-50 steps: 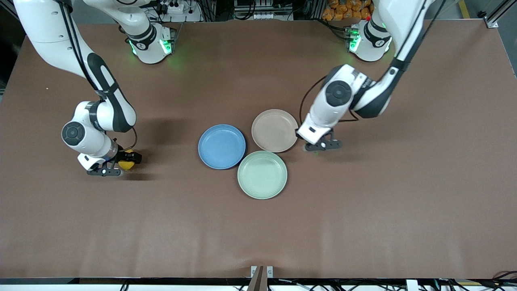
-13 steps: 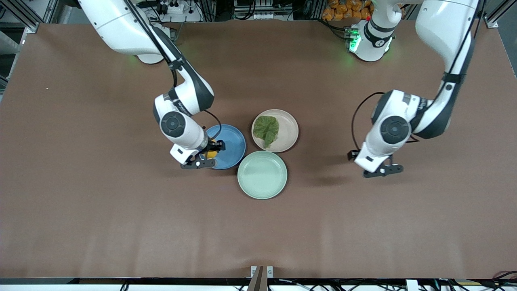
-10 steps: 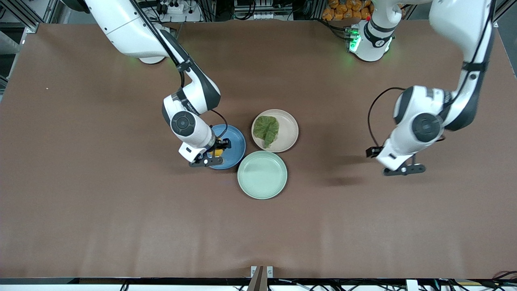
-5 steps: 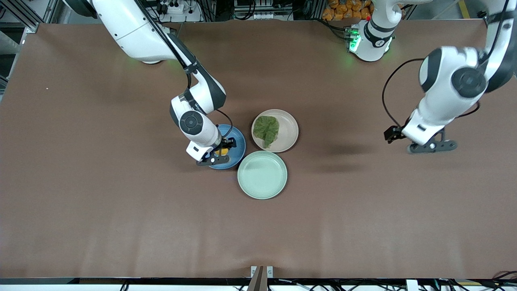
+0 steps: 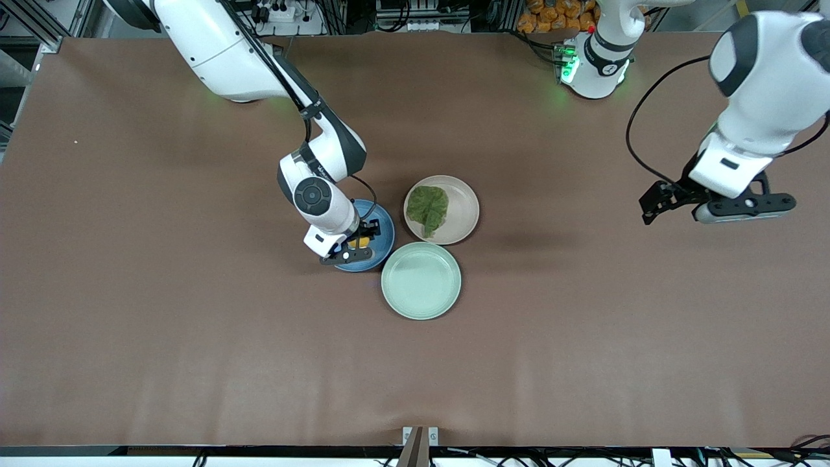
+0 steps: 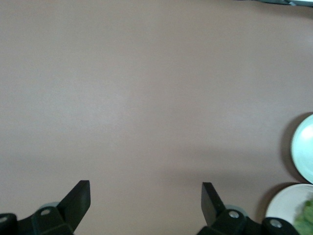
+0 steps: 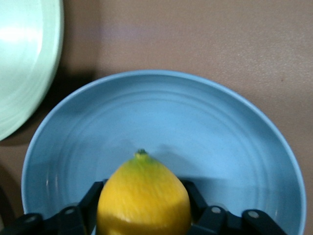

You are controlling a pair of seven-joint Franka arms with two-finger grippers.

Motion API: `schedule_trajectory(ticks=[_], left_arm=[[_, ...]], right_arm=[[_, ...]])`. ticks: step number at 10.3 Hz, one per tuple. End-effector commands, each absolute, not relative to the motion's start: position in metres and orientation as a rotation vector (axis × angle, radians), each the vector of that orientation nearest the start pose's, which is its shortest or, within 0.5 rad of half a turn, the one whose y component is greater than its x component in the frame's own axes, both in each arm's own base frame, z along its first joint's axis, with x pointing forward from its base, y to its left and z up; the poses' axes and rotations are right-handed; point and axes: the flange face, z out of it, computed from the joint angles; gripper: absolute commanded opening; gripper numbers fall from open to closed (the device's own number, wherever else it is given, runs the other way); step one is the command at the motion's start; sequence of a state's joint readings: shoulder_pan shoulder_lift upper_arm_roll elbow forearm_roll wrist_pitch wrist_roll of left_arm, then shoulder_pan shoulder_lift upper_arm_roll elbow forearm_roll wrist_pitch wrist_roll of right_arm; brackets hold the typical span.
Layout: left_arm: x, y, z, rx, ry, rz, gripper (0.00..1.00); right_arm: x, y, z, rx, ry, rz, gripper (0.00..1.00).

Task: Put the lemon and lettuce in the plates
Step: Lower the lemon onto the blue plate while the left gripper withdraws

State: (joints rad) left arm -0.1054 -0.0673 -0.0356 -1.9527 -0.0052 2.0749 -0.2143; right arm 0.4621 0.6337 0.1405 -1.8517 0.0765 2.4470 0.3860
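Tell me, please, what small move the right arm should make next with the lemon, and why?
Probably open fully and lift straight up. The lemon sits low between the right end effector fingers over the blue plate, while the lettuce already lies in the beige plate and the left end effector is still moving up and away.

Both arms are glossy white shells with black bands at the joints and round dark grey caps on the wrist housings. Thin black cables run along the outside of each arm and loop down to the wrist. The round white bases glow with green lights. Each arm ends in a black gripper with small silver screws near its fingers point(image 6: 78, 196).
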Motion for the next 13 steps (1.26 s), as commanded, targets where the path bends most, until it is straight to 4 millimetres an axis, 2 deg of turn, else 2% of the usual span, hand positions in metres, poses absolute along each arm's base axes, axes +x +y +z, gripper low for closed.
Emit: schedule_trajectory(ticks=[1,3,5,7,9,12,13], left_arm=[[0.56,-0.083,0.567,-3.193,-0.029,-0.205,1.0],[0.56,-0.083,0.6,-3.19,0.047,-0.14,1.0],[0.557,-0.082,0.622,-3.176,0.053,-0.133,1.0],[0.556,-0.075,0.626,-3.165,0.093,-0.125,1.0],[0.554,-0.072,0.634,-3.167,0.091,-0.147,1.0],[0.552,-0.075,0.641,-3.167,0.103,-0.169,1.0],[0.552,-0.077,0.64,-3.168,0.108,-0.166,1.0]], right_arm=[[0.53,0.358,0.173,-3.036,-0.183,0.13,1.0],[0.535,0.354,0.176,-3.034,-0.164,0.127,1.0],[0.54,0.348,0.18,-3.029,-0.135,0.128,1.0],[0.552,0.343,0.191,-3.019,-0.11,0.116,1.0],[0.559,0.346,0.203,-3.009,-0.052,0.138,1.0],[0.576,0.352,0.234,-3.005,-0.014,0.215,1.0],[0.588,0.342,0.245,-3.006,0.005,0.228,1.0]])
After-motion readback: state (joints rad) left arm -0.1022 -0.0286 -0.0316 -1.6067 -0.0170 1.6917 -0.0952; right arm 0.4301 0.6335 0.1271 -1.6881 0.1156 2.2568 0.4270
